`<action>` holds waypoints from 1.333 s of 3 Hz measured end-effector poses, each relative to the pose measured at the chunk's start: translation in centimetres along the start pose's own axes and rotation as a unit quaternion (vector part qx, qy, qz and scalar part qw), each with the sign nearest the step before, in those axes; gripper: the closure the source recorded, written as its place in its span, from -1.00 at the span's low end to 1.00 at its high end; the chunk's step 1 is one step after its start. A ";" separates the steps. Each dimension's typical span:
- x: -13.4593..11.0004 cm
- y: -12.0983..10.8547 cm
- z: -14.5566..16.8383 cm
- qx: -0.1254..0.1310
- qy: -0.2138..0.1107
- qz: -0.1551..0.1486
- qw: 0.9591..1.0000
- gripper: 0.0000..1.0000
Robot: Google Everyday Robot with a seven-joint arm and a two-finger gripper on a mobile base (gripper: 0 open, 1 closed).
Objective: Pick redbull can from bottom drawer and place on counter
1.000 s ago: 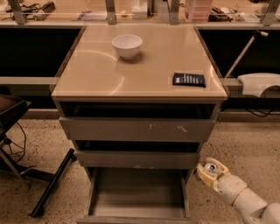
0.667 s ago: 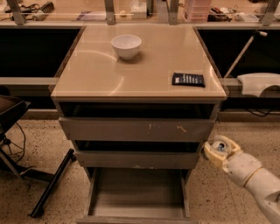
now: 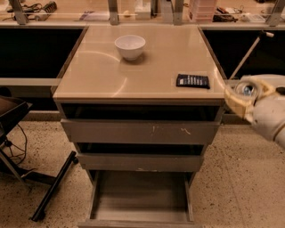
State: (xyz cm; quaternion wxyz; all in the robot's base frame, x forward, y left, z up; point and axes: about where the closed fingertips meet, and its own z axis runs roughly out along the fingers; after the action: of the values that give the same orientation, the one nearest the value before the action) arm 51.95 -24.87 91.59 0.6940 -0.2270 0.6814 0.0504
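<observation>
My gripper (image 3: 246,94) is at the right of the cabinet, level with the counter's edge, its pale fingers shut on the redbull can (image 3: 246,89), whose shiny round top shows between them. The counter (image 3: 111,71) is a glossy tan top to the left of the gripper. The bottom drawer (image 3: 140,200) is pulled open below, its flat grey floor bare.
A white bowl (image 3: 130,46) stands at the back middle of the counter. A dark flat packet (image 3: 193,81) lies near its front right corner, close to the gripper. A black chair base (image 3: 26,169) stands at the left. A cluttered ledge with metal posts (image 3: 133,13) runs behind.
My gripper has risen with the can from beside the lower drawers up to counter height at the right.
</observation>
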 end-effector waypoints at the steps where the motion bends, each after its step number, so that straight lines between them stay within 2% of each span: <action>1: -3.5 1.1 0.2 0.000 0.005 -0.042 0.999 1.00; 2: -3.5 1.1 0.2 0.000 0.005 -0.042 0.999 1.00; 3: -4.3 0.7 3.3 -0.008 -0.011 -0.044 0.999 1.00; 4: -6.2 -3.5 7.9 0.021 -0.023 -0.057 0.998 1.00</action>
State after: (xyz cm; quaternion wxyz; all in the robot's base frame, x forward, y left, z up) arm 60.14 -23.45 98.22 0.7161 -0.2500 0.6517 0.0017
